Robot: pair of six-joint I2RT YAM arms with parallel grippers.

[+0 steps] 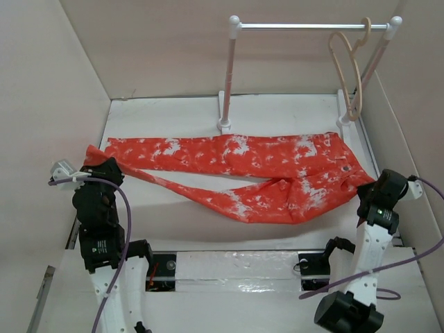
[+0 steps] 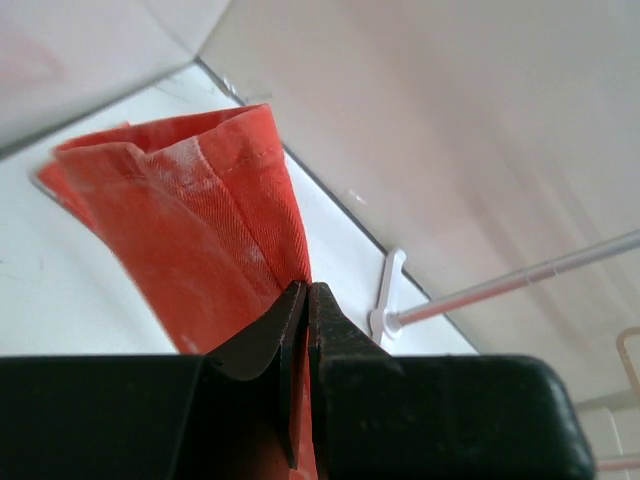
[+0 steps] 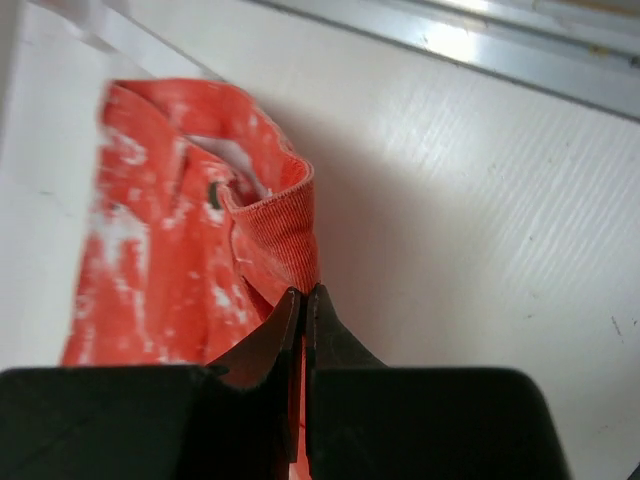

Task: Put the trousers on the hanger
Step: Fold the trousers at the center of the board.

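Observation:
The red-orange trousers (image 1: 243,170) with white blotches lie spread across the table, waistband to the right, legs to the left. My left gripper (image 1: 94,166) is shut on a leg cuff (image 2: 190,230) at the far left. My right gripper (image 1: 374,186) is shut on the waistband (image 3: 275,235) near the small button (image 3: 214,194) at the right. The pale wooden hanger (image 1: 350,69) hangs by its hook from the rack bar at the back right, apart from the trousers.
A white-posted rack with a metal bar (image 1: 305,26) stands at the back, its feet (image 1: 225,125) just behind the trousers. Beige walls close in the table on the left, back and right. A rack post also shows in the left wrist view (image 2: 520,280).

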